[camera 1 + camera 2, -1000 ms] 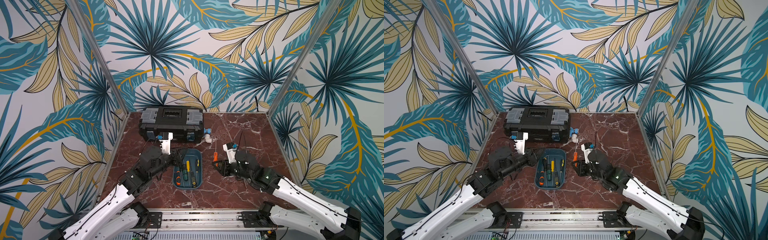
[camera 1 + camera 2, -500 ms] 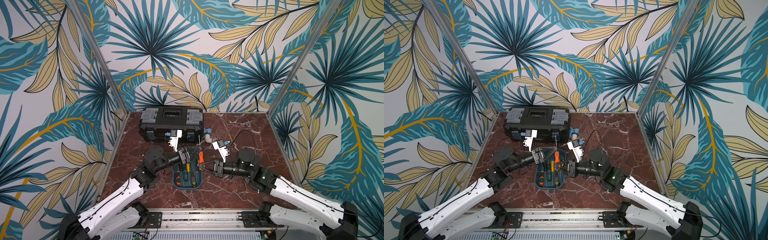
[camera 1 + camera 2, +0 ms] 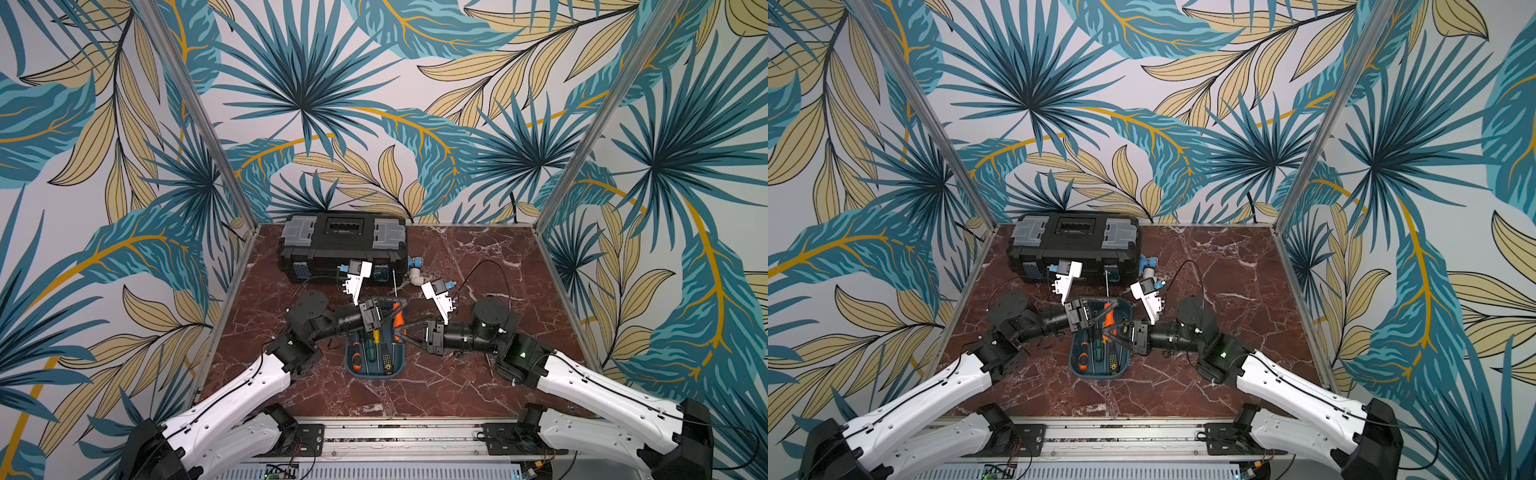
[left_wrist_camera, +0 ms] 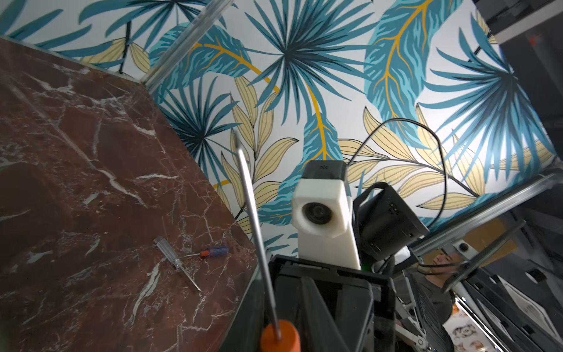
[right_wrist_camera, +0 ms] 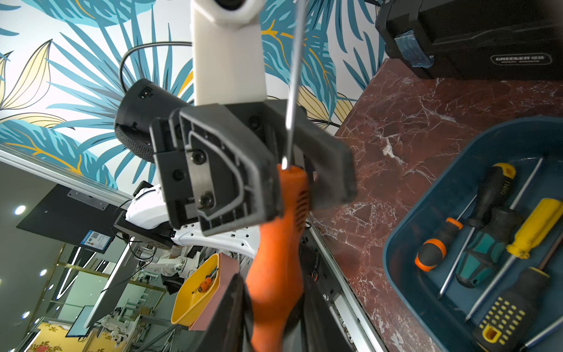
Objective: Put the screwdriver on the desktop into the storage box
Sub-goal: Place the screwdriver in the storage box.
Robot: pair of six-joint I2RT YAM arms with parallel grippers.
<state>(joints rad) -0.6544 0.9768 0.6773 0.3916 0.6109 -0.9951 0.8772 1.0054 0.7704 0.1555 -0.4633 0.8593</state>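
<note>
Top views: screwdriver tip-up over box. Left gripper is clamped high on its orange handle, right gripper clamped low. Reads as a handover, so it's never loose.
Left wrist: clear driver and red-blue driver lie on desktop, likely next.
Right wrist: both grips confirmed, box just beside.

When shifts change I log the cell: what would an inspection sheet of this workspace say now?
Surface: marble-patterned desktop, no spills seen.
Job's things: orange screwdriver held aloft at the teal storage box, which holds several screwdrivers; clear-handled screwdriver and red-and-blue screwdriver lie on the desktop.
Clutter: black toolbox, pipe fitting.
Grippers: left gripper and right gripper both shut on the orange handle.
Cables: black cables loop from both wrist cameras.
Surroundings: leaf-print walls, aluminium posts.
</note>
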